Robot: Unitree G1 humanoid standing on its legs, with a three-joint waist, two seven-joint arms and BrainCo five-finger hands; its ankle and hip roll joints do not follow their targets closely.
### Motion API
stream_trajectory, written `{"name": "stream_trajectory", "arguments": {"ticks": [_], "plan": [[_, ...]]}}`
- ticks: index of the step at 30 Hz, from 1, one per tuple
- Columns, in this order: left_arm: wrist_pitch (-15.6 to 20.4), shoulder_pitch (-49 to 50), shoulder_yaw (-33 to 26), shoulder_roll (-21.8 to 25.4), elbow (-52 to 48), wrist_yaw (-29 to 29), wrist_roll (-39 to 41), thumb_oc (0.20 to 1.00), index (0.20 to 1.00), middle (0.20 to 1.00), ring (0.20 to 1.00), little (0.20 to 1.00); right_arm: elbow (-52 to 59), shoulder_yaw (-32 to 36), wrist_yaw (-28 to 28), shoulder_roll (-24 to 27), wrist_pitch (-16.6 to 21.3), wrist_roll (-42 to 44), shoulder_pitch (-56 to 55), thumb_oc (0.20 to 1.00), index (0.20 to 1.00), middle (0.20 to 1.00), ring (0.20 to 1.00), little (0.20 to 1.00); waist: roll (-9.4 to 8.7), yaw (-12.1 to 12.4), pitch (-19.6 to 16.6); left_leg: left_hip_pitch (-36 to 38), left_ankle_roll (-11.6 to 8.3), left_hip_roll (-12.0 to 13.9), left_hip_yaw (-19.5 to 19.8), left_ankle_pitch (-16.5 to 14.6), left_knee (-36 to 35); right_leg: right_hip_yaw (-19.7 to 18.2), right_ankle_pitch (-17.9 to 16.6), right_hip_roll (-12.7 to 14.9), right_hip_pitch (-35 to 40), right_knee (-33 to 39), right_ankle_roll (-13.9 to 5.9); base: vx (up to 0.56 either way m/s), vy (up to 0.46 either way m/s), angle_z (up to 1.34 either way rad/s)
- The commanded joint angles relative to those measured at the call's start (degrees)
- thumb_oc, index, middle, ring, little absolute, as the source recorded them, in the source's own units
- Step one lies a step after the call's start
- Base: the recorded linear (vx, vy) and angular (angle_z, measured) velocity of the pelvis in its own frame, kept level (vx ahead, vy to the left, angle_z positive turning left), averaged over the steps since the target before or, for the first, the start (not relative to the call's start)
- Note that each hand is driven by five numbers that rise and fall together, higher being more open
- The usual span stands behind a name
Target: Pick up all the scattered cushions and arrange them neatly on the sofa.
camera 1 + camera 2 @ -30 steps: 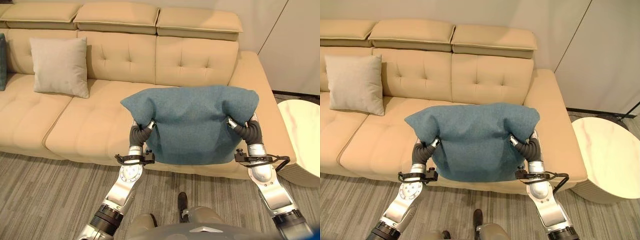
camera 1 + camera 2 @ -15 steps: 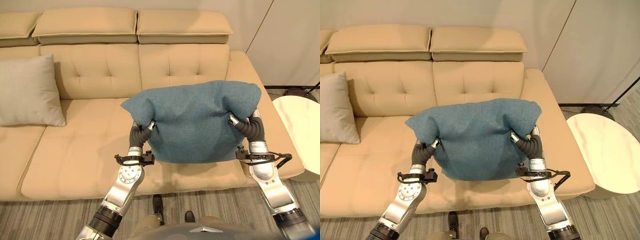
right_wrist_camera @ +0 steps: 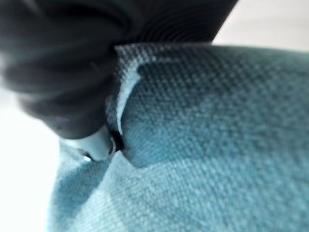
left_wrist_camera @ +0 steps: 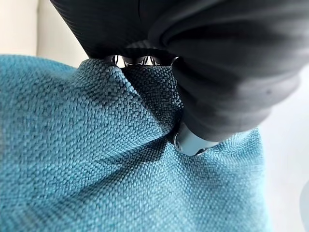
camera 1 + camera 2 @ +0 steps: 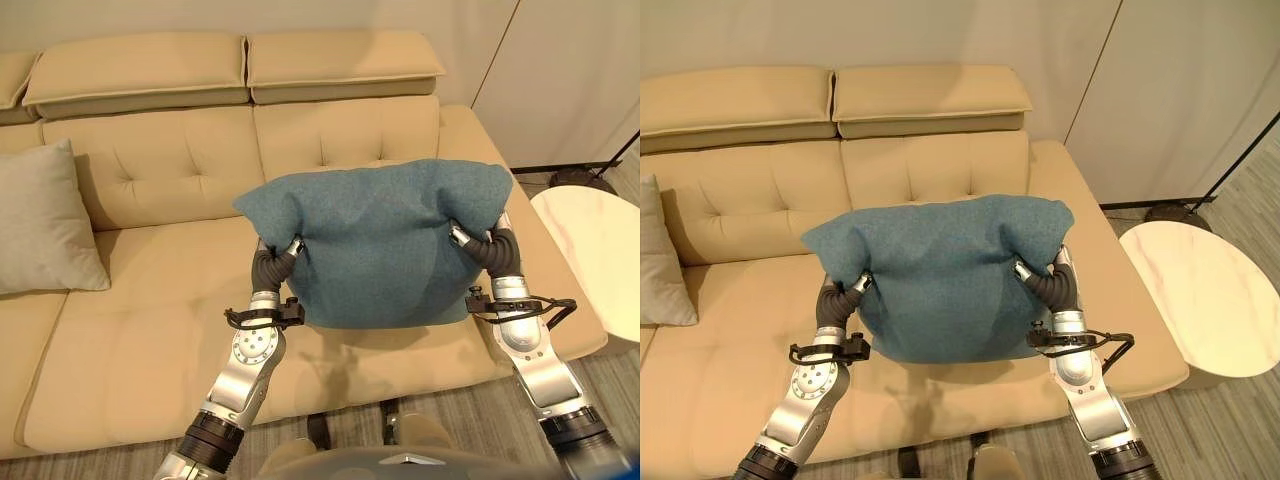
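A large teal cushion (image 5: 380, 240) hangs in the air over the right seat of the beige sofa (image 5: 180, 310). My left hand (image 5: 275, 262) pinches its left edge and my right hand (image 5: 478, 246) pinches its right edge, fingers dug into the cloth. The left wrist view shows the teal cushion (image 4: 96, 159) bunched under that hand (image 4: 193, 140); the right wrist view shows the teal cushion (image 3: 207, 145) creased against the right hand (image 3: 96, 140). A light grey cushion (image 5: 40, 220) leans upright against the sofa back at the left.
A round white marble-topped side table (image 5: 600, 260) stands by the sofa's right arm. White wall panels (image 5: 1180, 90) rise behind it. Grey wood-look floor (image 5: 1230, 430) runs along the sofa's front.
The whole picture has shifted left, so the camera has moved to the right along the sofa. The teal cushion stays held between both hands, now over the right seat and slightly higher.
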State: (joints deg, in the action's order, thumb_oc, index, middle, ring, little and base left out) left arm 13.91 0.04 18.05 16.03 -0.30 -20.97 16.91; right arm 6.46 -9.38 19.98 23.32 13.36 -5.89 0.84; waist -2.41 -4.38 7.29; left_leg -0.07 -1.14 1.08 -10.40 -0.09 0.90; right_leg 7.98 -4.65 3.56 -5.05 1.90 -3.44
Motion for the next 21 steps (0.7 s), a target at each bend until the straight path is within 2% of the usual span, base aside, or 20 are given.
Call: {"name": "stream_trajectory", "arguments": {"ticks": [1,4,7,14,21], "plan": [[5.9,-4.7,0.6,0.1,-6.8,2.1,0.7,0.200,0.200,0.200,0.200,0.200,5.5,3.1,2.0,0.7,5.7,1.4,4.3,0.200,0.200,0.200,0.200,0.200,-1.38,-0.7,-3.1,-4.7,-2.58,0.6,0.5,-7.4,14.4,0.1,6.2,0.7,2.6,-2.9,-2.16,0.05,-0.041,0.59],[5.4,-4.8,0.4,0.1,-6.8,1.7,0.2,0.200,0.200,0.200,0.200,0.200,5.4,2.9,1.7,0.8,5.4,2.0,3.9,0.200,0.200,0.200,0.200,0.200,-1.63,-0.1,-3.4,-6.6,-2.29,0.5,2.4,-6.1,11.4,0.1,6.3,0.6,4.1,-1.3,-2.32,0.09,-0.003,0.10],[5.4,-5.2,0.1,0.1,-7.1,0.9,-0.6,0.200,0.200,0.200,0.200,0.200,4.8,3.2,1.9,0.6,5.3,2.6,3.9,0.200,0.200,0.200,0.200,0.200,-0.88,0.0,-3.5,-5.9,-2.00,0.4,3.0,-4.6,6.8,-0.5,6.6,-0.2,4.3,-1.2,-2.44,0.09,0.045,-0.12],[5.2,-4.2,-0.6,1.1,-7.9,1.0,-1.5,0.200,0.200,0.200,0.200,0.200,3.8,1.9,1.1,0.1,4.7,2.7,4.6,0.200,0.200,0.200,0.200,0.200,0.14,0.7,-5.3,0.2,-1.24,-0.5,1.8,-3.3,-1.5,-1.7,6.6,-0.2,5.7,0.1,-2.97,0.13,0.073,-0.27],[5.0,-6.6,-1.6,2.2,-7.5,-0.6,-3.7,0.200,0.200,0.200,0.200,0.200,2.2,0.7,1.8,0.2,4.3,2.0,8.3,0.200,0.200,0.200,0.200,0.200,0.06,1.8,-5.5,2.0,-0.87,-1.1,1.5,-3.1,-4.0,-1.5,6.6,0.4,6.3,0.4,-3.67,0.08,0.052,0.09]]}}
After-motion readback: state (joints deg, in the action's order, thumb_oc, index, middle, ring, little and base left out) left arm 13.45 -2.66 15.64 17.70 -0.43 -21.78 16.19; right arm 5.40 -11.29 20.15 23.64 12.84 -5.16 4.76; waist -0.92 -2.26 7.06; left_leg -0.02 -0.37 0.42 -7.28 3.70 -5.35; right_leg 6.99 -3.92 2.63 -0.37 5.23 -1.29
